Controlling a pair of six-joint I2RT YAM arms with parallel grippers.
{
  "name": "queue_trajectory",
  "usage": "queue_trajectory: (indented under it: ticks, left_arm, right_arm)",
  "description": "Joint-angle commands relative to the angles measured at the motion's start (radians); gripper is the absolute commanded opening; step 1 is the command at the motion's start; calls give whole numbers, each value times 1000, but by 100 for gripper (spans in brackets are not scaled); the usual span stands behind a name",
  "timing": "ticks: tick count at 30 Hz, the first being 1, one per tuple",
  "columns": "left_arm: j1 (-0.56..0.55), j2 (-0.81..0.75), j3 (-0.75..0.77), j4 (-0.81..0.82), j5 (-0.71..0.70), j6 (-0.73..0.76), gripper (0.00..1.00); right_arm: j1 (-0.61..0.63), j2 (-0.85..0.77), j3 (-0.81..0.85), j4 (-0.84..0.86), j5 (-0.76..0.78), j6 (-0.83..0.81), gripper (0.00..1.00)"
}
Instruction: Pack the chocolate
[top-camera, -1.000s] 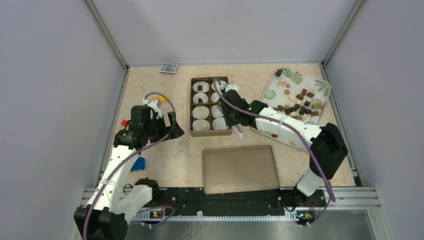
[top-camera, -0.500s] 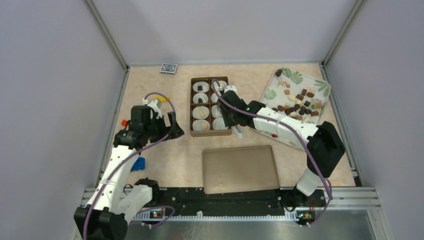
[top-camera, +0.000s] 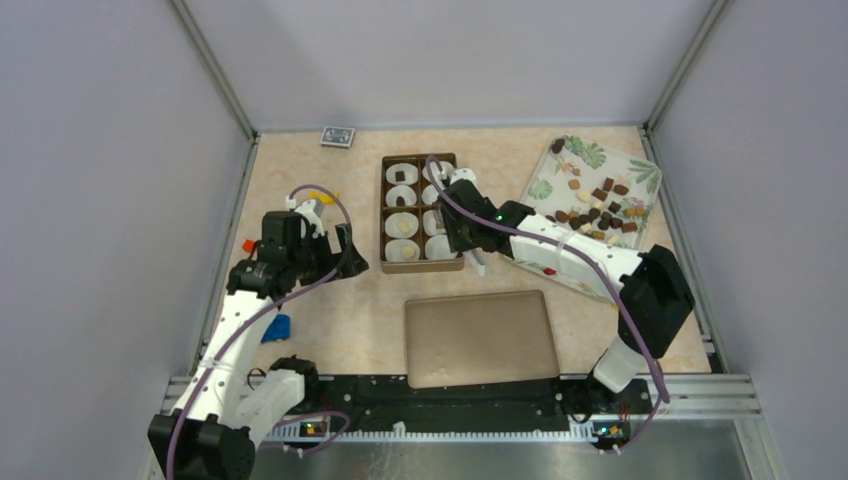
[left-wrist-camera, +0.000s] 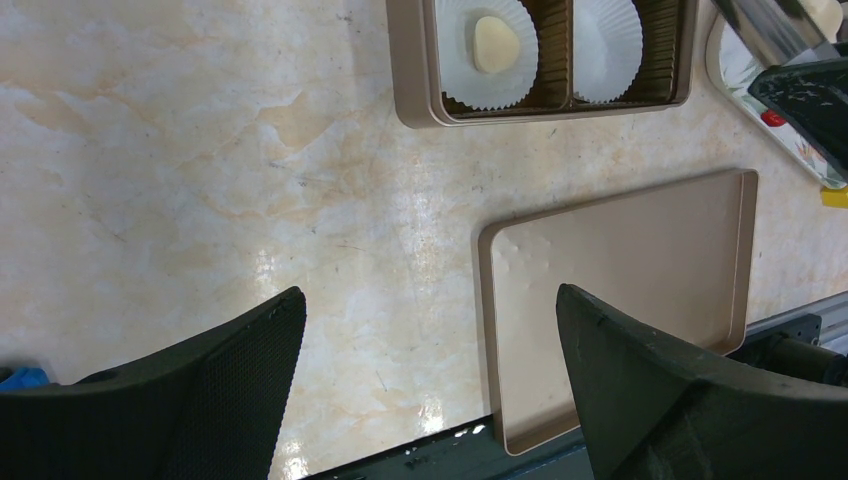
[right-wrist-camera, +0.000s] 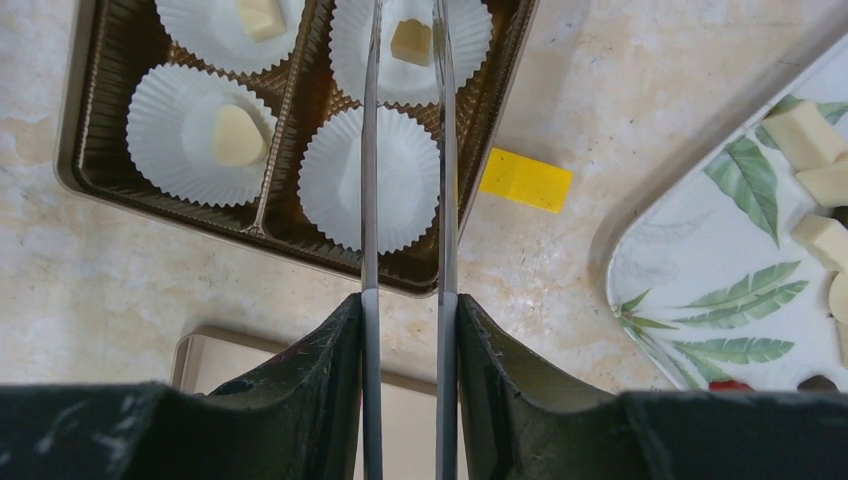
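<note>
The chocolate (top-camera: 598, 210) lies as many small brown and cream pieces on a leaf-patterned tray (top-camera: 585, 155) at the right. A brown box (top-camera: 384, 240) of white paper cups stands in the middle, some cups holding a piece. My right gripper (right-wrist-camera: 405, 305) is shut on metal tongs (right-wrist-camera: 369, 200), which reach over the box. A tan piece (right-wrist-camera: 411, 41) lies in a cup between the two blades with a small gap on each side. The cup (right-wrist-camera: 405, 180) below it holds nothing. My left gripper (left-wrist-camera: 428, 295) hangs open over bare table, left of the box.
The flat brown lid (top-camera: 480, 338) lies near the front edge. A yellow block (right-wrist-camera: 526, 180) sits between box and tray. A small dark card box (top-camera: 337, 136) is at the back, a blue object (top-camera: 277, 327) and a red bit (top-camera: 247, 244) at the left.
The right arm's elbow drifted slightly left and came back. The left arm, box, tray and lid stayed where they were.
</note>
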Motion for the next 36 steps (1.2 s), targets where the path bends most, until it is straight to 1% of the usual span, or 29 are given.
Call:
queue_trajectory:
  ticks: [1,5,8,10,13,17,20,27,32,36]
  left_arm:
    - [4,-2,27,8,11,11,99]
    - [4,9,31,18,33,14,99]
    - [4,14,31,23,33,7,99]
    - [4,16,28,29,39,5,99]
    - [4,24,22,40,54,3,99]
    - [4,37,22,50,70,2,99]
    - [4,50,25,50,79,5,99]
    - [4,50,28,48,71,5,99]
    - [4,42,15,58,75,-1,99]
    - [3,48,18,53,72,0,99]
  right_arm:
    - [4,-137,34,38,61,12,34]
    - [-7,-243,0,-9,143,17,34]
    - [-49,-359,-71,-46,171,31,34]
    - [-98,-432,-135,-72,176,45,34]
    - [-209,-531,-240,-113,157,53,34]
    - [-333,-614,-359,-148,104,47,35]
    - [-375,-626,-397,-159,82,31,35]
    - [-385,-585,-417,-148,70,22,35]
    - [-397,-547,-424,-110,83,5,35]
    - [-439,-534,-434,-57,55,-9,36]
